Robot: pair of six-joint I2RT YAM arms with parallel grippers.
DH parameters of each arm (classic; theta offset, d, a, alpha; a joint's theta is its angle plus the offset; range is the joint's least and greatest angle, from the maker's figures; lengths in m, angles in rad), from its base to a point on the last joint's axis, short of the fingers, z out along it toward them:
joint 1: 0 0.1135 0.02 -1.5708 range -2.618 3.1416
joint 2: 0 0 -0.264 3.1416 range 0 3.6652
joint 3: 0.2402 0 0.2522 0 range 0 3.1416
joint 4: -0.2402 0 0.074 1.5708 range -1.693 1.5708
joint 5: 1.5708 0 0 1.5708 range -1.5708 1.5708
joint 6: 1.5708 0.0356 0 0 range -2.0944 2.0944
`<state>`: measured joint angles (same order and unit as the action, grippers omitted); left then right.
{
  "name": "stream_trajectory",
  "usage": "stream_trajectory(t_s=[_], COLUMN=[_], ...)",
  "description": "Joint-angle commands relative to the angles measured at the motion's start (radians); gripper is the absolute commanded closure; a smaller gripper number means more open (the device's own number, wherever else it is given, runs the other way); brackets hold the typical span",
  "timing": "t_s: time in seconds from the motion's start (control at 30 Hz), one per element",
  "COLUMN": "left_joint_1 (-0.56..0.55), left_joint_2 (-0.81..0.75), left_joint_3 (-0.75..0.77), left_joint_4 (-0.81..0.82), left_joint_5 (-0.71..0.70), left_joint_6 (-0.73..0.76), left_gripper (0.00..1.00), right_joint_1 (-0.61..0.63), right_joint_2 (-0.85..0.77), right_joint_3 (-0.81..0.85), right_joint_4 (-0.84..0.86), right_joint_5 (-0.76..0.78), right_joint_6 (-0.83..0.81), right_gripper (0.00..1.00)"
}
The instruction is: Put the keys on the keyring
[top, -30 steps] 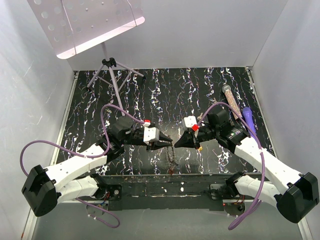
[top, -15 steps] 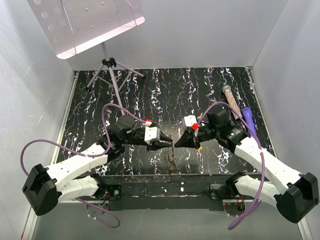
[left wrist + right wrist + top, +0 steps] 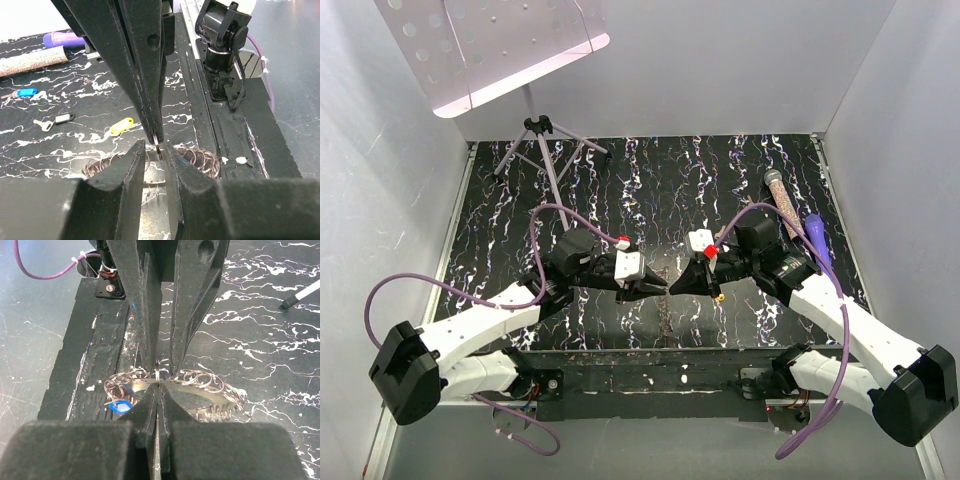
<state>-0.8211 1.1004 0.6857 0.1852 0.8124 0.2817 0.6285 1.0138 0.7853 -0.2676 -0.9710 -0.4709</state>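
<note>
On the black marbled counter [image 3: 720,190] the keys [image 3: 121,126] lie loose and flat — yellow, white-tagged, blue — strung out on the right arm's side, below and beyond the ring [image 3: 157,371]. The right pincer [image 3: 157,390] is clenched on that ring, edge-up. The left pincer [image 3: 155,147] stands slightly parted astride it — contact unclear.

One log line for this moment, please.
right gripper shut on ring | left gripper narrowly open around ring | keys loose on table
</note>
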Motion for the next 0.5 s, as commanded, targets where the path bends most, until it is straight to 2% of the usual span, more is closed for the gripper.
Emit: stream_trajectory(t_s=[0.0, 0.07, 0.23, 0.43, 0.47], left_joint_1=[-0.006, -0.007, -0.009, -0.009, -0.009], left_joint_2=[0.001, 0.006, 0.024, 0.009, 0.006], left_joint_3=[0.040, 0.046, 0.064, 0.038, 0.029], left_joint_4=[-0.023, -0.033, -0.062, 0.005, 0.020], left_joint_5=[0.010, 0.010, 0.022, 0.002, -0.004], left_joint_6=[0.007, 0.008, 0.014, -0.032, -0.042], left_gripper=[0.80, 0.83, 1.00, 1.00, 1.00], right_joint_1=[-0.003, -0.003, -0.003, -0.003, -0.003], right_joint_2=[-0.023, -0.023, -0.021, -0.012, -0.011], right_joint_3=[0.045, 0.045, 0.046, 0.051, 0.054], right_joint_4=[0.045, 0.044, 0.045, 0.054, 0.056], right_joint_5=[-0.025, -0.026, -0.031, -0.040, -0.031], right_joint_6=[0.014, 0.017, 0.020, 0.070, 0.083], right_gripper=[0.99, 0.99, 0.99, 0.99, 0.93])
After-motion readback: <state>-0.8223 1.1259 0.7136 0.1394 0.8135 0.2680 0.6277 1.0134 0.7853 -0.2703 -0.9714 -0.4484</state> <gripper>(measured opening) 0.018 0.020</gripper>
